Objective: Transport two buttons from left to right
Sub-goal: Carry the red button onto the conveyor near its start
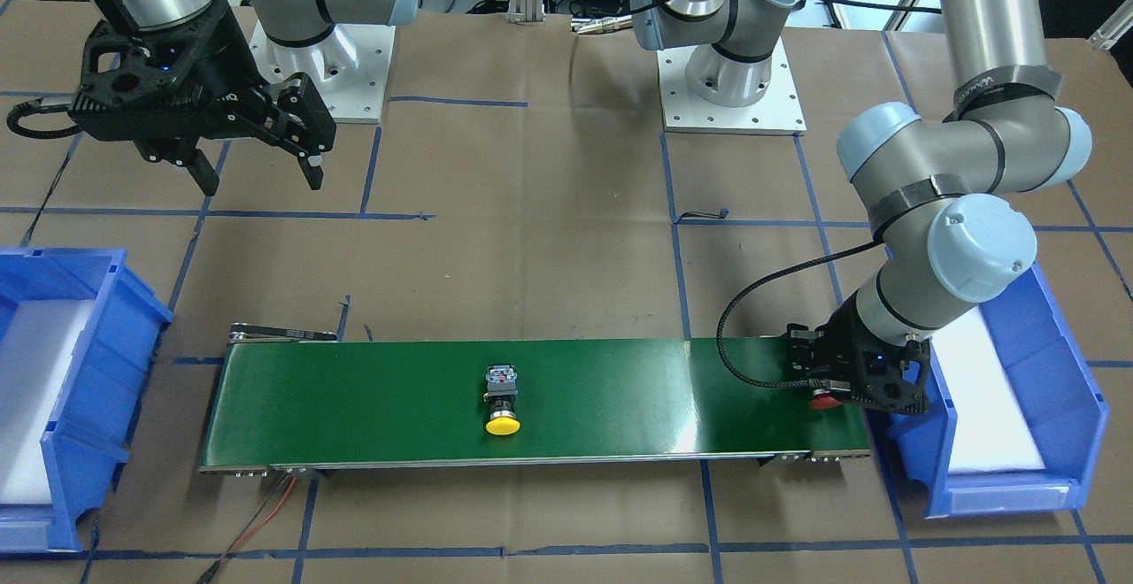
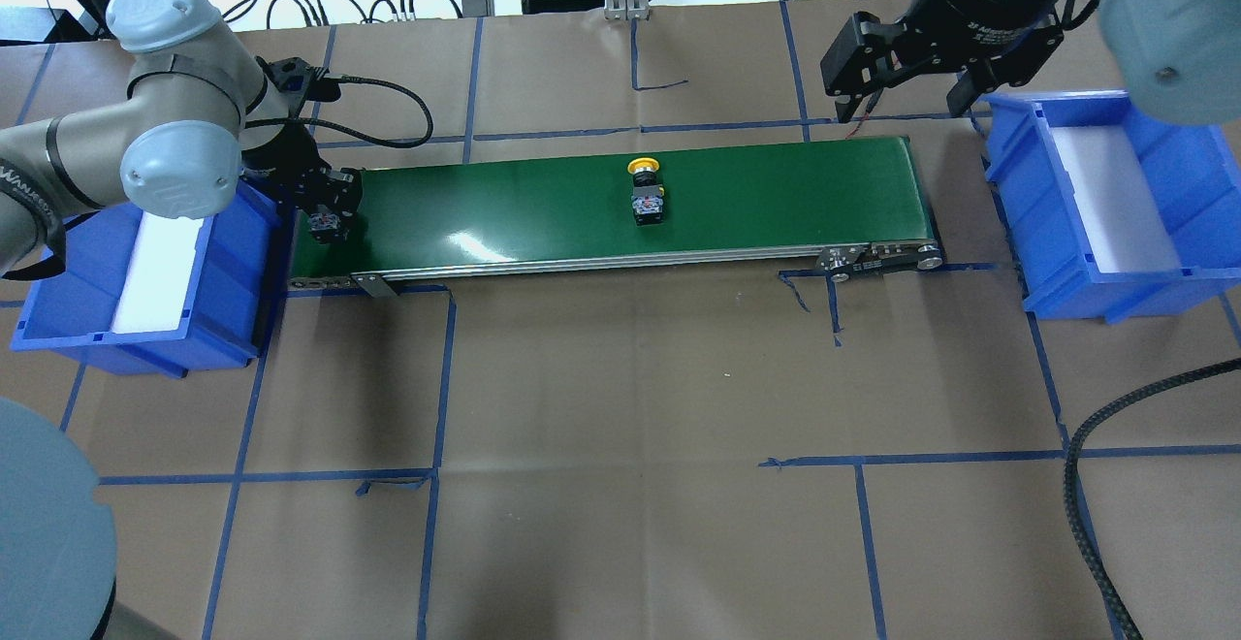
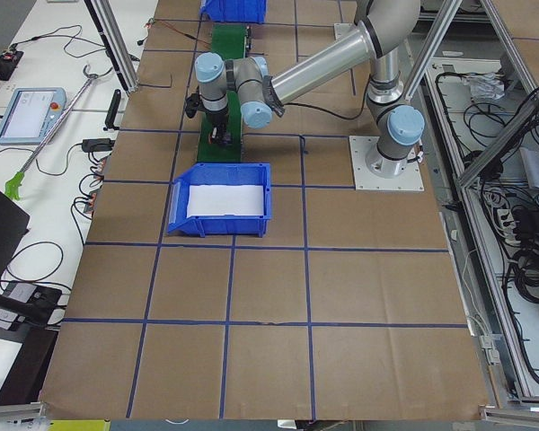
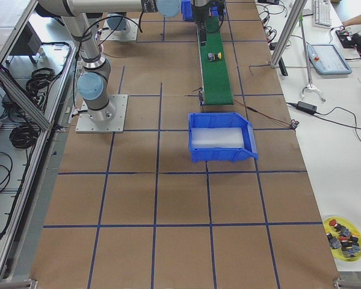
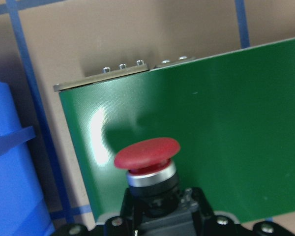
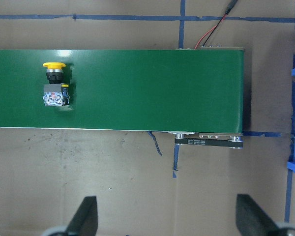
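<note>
The yellow-capped button [image 1: 502,403] lies on its side at the middle of the green conveyor belt [image 1: 637,385]; it also shows in the overhead view [image 2: 645,191] and the right wrist view [image 6: 54,84]. My left gripper [image 1: 851,387] is shut on the red-capped button [image 5: 147,154] and holds it low over the belt's left end [image 2: 323,223]; the red cap [image 1: 825,402] pokes out from under the gripper. My right gripper [image 1: 262,172] is open and empty, held high behind the belt's right end [image 2: 906,73], its fingertips [image 6: 87,212] spread wide.
A blue bin [image 2: 155,276] with a white liner stands just off the belt's left end, under my left arm. A second blue bin [image 2: 1115,199] stands off the right end. Blue tape lines cross the brown table. A red-black wire [image 6: 214,27] leaves the belt's right end.
</note>
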You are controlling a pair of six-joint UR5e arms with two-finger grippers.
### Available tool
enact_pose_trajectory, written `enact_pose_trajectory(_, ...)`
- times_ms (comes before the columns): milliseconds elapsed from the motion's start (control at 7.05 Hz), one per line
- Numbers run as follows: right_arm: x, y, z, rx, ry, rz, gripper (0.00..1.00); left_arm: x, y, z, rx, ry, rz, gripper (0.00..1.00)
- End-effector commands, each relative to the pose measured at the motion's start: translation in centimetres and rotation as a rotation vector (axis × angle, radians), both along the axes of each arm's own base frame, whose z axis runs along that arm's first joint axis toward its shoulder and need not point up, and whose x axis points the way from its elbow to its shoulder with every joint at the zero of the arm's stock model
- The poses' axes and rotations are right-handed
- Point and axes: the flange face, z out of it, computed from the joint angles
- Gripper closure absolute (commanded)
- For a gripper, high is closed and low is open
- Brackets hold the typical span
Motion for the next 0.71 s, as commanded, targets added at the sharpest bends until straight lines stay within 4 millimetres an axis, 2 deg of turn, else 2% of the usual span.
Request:
enact_pose_trajectory(0, 0.0, 0.0, 0.1, -0.001, 0.0, 0.0, 0.0, 0.0, -0.1, -1.0, 0.016, 0.003, 0.0, 0.89)
enact_pose_trajectory(142, 0.0, 0.0, 0.0, 0.0, 0.001, 0.0, 0.0, 0.0, -0.1, -1.1, 0.016, 0.003, 0.004, 0.75)
enact_pose_trajectory(284, -0.1, 0.0, 0.1, -0.001, 0.0, -0.001, 0.0, -0.1, -0.1, -1.1, 0.015, 0.011, 0.007, 0.23)
enact_pose_trajectory(425, 0.0, 0.0, 0.1, -0.001, 0.0, 0.0, 0.0, -0.3, -0.2, -0.9, 0.01, 0.013, 0.007, 0.01)
enact_pose_trajectory(567, 0.0, 0.0, 0.1, -0.001, 0.0, 0.0, 0.0, 0.0, -0.7, 1.1, -0.017, 0.001, 0.008, 0.0)
